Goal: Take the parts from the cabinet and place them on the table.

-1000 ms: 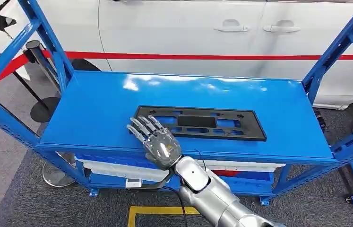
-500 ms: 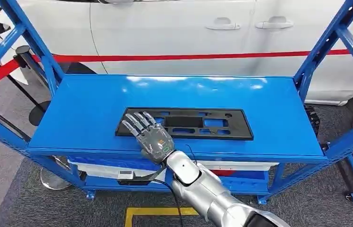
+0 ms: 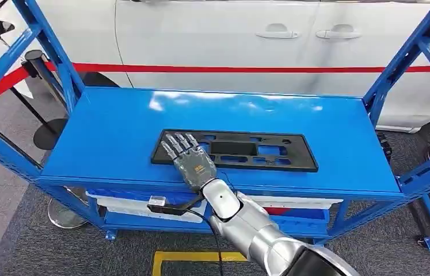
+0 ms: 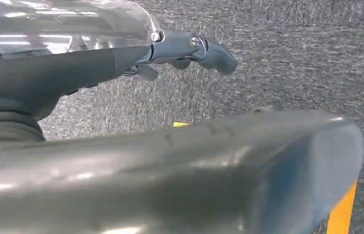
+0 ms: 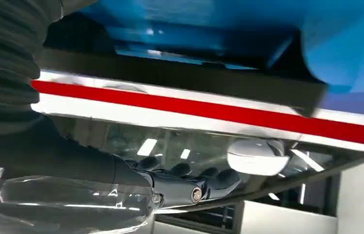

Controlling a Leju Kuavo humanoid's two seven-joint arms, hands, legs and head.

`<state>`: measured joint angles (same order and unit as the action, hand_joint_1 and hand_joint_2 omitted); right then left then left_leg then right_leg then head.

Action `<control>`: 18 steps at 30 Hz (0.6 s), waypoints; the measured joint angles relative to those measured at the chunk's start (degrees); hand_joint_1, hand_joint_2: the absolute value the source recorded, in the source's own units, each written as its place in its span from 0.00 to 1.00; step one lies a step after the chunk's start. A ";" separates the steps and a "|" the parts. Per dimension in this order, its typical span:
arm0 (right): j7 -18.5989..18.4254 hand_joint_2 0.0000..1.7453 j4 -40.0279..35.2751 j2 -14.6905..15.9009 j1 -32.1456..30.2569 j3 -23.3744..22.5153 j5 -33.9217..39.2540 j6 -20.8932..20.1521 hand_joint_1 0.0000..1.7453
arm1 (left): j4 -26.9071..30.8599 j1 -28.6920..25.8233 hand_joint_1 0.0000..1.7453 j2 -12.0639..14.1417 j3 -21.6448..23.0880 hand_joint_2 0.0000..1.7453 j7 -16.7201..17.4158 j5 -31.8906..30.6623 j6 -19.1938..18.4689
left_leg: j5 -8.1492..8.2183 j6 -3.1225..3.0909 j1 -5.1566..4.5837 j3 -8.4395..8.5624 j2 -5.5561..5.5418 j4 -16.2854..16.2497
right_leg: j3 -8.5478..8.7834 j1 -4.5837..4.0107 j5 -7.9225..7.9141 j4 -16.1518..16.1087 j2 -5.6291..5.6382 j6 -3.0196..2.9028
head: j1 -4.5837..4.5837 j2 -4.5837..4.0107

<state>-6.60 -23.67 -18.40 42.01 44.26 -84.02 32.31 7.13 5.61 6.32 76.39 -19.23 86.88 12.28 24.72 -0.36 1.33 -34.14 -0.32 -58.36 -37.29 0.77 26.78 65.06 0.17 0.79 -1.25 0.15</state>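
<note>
A flat black plastic part [image 3: 270, 150] with several cut-outs lies on the top of the blue cabinet shelf [image 3: 114, 126], near its front edge. My right hand [image 3: 192, 161] reaches in from below, fingers spread and flat over the part's left end, gripping nothing. The right wrist view shows those straight fingers [image 5: 189, 187] with the black part [image 5: 170, 75] and blue shelf beyond them. My left hand [image 4: 189, 48] hangs over grey carpet with its fingers loosely apart and nothing in them.
Blue slanted uprights [image 3: 51, 52] [image 3: 408, 57] frame both ends of the shelf. A white car [image 3: 229, 40] stands close behind, with a red barrier belt in front of it. A black stanchion [image 3: 42, 69] is at the left. White bins [image 3: 132, 207] sit on the lower level; a yellow floor mark [image 3: 195, 257] lies in front.
The camera has shifted slightly. My right hand has moved forward from the part's front left corner to lie over its left end. The part has stayed on the shelf.
</note>
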 joint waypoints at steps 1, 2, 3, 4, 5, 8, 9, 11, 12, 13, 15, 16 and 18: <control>-0.49 1.00 0.39 0.02 0.41 -0.02 -0.15 -0.37 0.00 | 0.00 0.00 0.00 0.00 0.07 0.00 -0.18 0.02 -0.04 | 0.08 0.23 0.00 0.04 0.01 -0.02 | 2.32 -0.02 -1.56 -4.72 -0.11 -0.27 | 0.02 0.00; -1.10 1.00 0.79 0.02 0.78 -0.04 -0.31 -0.57 0.00 | 0.00 0.04 0.00 0.00 0.11 0.00 -0.31 0.02 -0.04 | 0.22 0.70 -0.43 -0.14 -0.02 -0.30 | 2.74 -0.45 -0.94 -5.96 -0.12 -0.43 | 0.00 -0.02; -1.95 1.00 1.18 0.13 0.95 -0.09 -0.74 -1.07 0.00 | 0.00 0.03 0.00 0.00 0.20 0.00 -0.39 0.02 -0.07 | 0.07 1.04 -0.30 -0.15 -0.01 -0.12 | 2.57 -0.47 -1.12 -5.91 -0.01 -0.64 | -0.09 0.00; -2.50 1.00 1.47 0.24 0.98 -0.09 -1.03 -1.47 0.00 | 0.00 0.02 0.00 0.00 0.35 0.00 -0.40 0.02 -0.07 | 0.04 1.39 -0.29 -0.09 0.00 0.00 | 2.53 -0.67 -1.09 -5.90 0.03 -0.86 | -0.07 0.00; -3.35 1.00 1.86 0.50 0.98 -0.11 -1.31 -1.89 0.00 | 0.00 0.03 0.00 0.00 0.48 0.00 -0.40 0.02 -0.11 | -0.11 1.78 -0.09 0.02 0.02 0.32 | 2.50 -0.76 -1.14 -5.92 0.07 -1.21 | -0.02 0.00; -6.64 1.00 2.54 0.90 1.61 -0.13 -2.86 -3.78 0.00 | 0.00 0.03 0.00 0.02 0.88 0.00 -0.42 0.00 -0.39 | 2.49 2.41 0.06 -1.30 0.07 -2.97 | 3.05 -0.25 -1.76 -7.03 -0.04 -2.50 | -0.17 -0.02; -7.97 1.00 2.91 1.16 1.79 -0.15 -3.25 -4.65 0.03 | 0.00 0.06 0.00 0.04 0.94 0.00 -0.42 0.00 -0.39 | 4.83 2.55 0.07 -3.21 0.05 -7.29 | 3.04 -0.30 -1.75 -7.02 -0.03 -2.67 | -0.18 0.00; -10.71 1.00 3.50 2.03 1.97 -0.46 -3.58 -5.66 0.67 | 0.00 -0.03 0.00 0.07 1.03 0.00 -0.42 0.00 -0.39 | 8.26 2.81 0.06 -7.29 0.05 -16.04 | 3.05 -0.57 -1.67 -6.94 -0.07 -2.80 | -0.17 0.00; -12.28 1.00 3.74 2.69 2.16 -0.85 -3.59 -6.14 0.93 | 0.00 -0.10 0.00 0.07 1.16 0.00 -0.42 0.00 -0.41 | 8.21 2.82 0.06 -8.13 0.06 -17.82 | 3.08 -0.62 -1.66 -6.87 -0.06 -2.81 | -0.17 0.00; -13.63 1.00 4.00 3.26 2.39 -1.23 -3.59 -6.63 0.96 | 0.00 -0.11 0.00 0.07 1.36 0.00 -0.44 0.02 -0.44 | 6.77 2.73 0.06 -7.51 0.06 -16.51 | 3.17 -0.64 -1.58 -6.78 -0.05 -2.81 | -0.17 0.00; -15.31 1.00 4.37 4.50 2.96 -2.19 -3.85 -7.00 0.98 | 0.00 -0.08 0.00 0.09 1.64 0.00 -0.46 0.02 -0.57 | 1.92 2.40 0.06 -3.13 0.07 -7.65 | 3.27 -0.62 -1.37 -6.43 0.02 -2.64 | -0.17 0.00; -16.07 1.00 4.50 4.96 3.17 -2.62 -3.94 -7.02 0.99 | 0.00 -0.06 0.00 0.13 1.77 0.00 -0.46 0.04 -0.61 | -0.01 2.13 0.06 -0.62 0.08 -2.77 | 3.28 -0.62 -1.20 -6.20 0.04 -2.44 | -0.17 0.00; -16.94 1.00 4.83 6.12 3.36 -3.76 -4.09 -6.98 0.99 | 0.00 0.16 0.00 0.17 1.90 0.00 -0.44 0.11 -0.76 | 0.69 1.49 -0.33 0.27 -0.08 -0.57 | 2.98 -1.01 -1.10 -5.84 0.15 -1.78 | -0.09 0.00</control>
<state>-23.54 -18.84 -12.28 45.37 40.50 -88.11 25.33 7.13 5.77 6.49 78.29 -19.67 86.99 11.52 25.41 1.13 1.01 -33.87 -0.40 -58.93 -34.32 -0.24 25.68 59.22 0.32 -0.99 -1.33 0.15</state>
